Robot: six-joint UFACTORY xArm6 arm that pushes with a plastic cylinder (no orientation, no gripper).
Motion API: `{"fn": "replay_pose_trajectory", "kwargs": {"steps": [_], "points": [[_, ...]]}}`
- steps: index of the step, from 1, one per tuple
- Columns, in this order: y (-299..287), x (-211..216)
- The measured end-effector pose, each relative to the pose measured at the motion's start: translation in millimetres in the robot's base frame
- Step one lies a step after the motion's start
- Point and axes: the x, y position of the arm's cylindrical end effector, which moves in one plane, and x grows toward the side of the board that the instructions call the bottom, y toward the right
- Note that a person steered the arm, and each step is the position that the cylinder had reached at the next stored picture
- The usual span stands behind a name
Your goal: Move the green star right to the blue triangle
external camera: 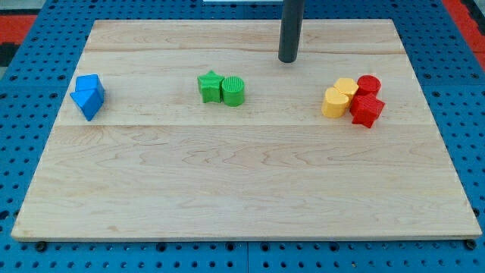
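The green star [210,86] lies on the wooden board [242,182], left of centre near the view's top. A green cylinder [233,91] touches its right side. The blue triangle [89,104] sits at the view's far left, pressed against a blue cube [89,86] just above it. My tip [288,59] is near the view's top, right of centre, above and to the right of the green pair and apart from every block.
At the view's right is a tight cluster: a yellow heart [345,88], a yellow block [333,102], a red cylinder [369,85] and a red star-like block [367,109]. Blue pegboard [23,152] surrounds the board.
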Motion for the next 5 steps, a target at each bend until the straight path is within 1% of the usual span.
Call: {"fn": "replay_pose_trajectory", "kwargs": {"steps": [1, 2, 3, 4, 5], "points": [[-3.7, -1.6], [-63.7, 58.2], [-135.9, 89.8], [-164.4, 88.3], [-200.6, 74.8]]}}
